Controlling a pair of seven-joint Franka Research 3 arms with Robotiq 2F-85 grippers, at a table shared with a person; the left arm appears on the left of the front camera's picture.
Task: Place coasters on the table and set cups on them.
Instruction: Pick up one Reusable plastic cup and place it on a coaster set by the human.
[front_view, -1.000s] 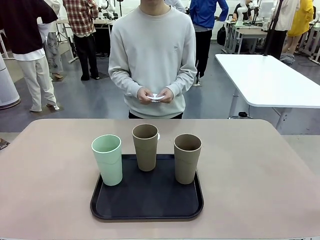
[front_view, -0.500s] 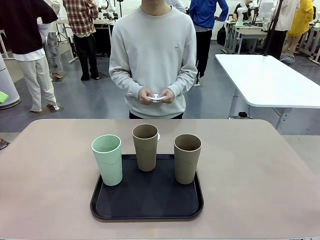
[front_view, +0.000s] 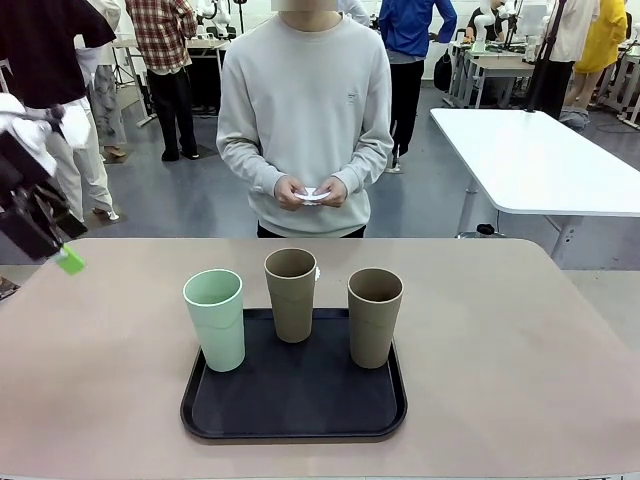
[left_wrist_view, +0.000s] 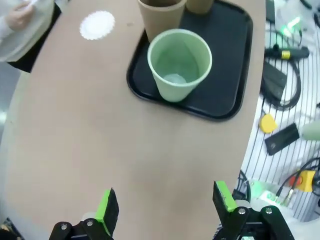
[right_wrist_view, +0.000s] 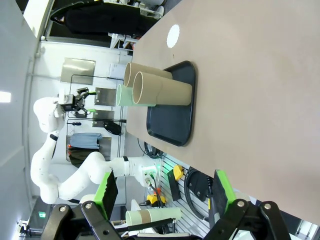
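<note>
Evidently coaster-laying is under way. Left fingers (left_wrist_view: 107, 212) spread wide, empty, over the bench (front_view: 520, 340). The mint cup (front_view: 215, 318) and two tan cups (front_view: 291, 293) stand on the black tray (front_view: 295, 405). One doily coaster (left_wrist_view: 97, 25) lies behind it, and the person's hands (front_view: 313, 192) hold white paper. Right fingers (right_wrist_view: 221, 192) are wide too. Next, probably: grasp a cup and set it on that coaster.
</note>
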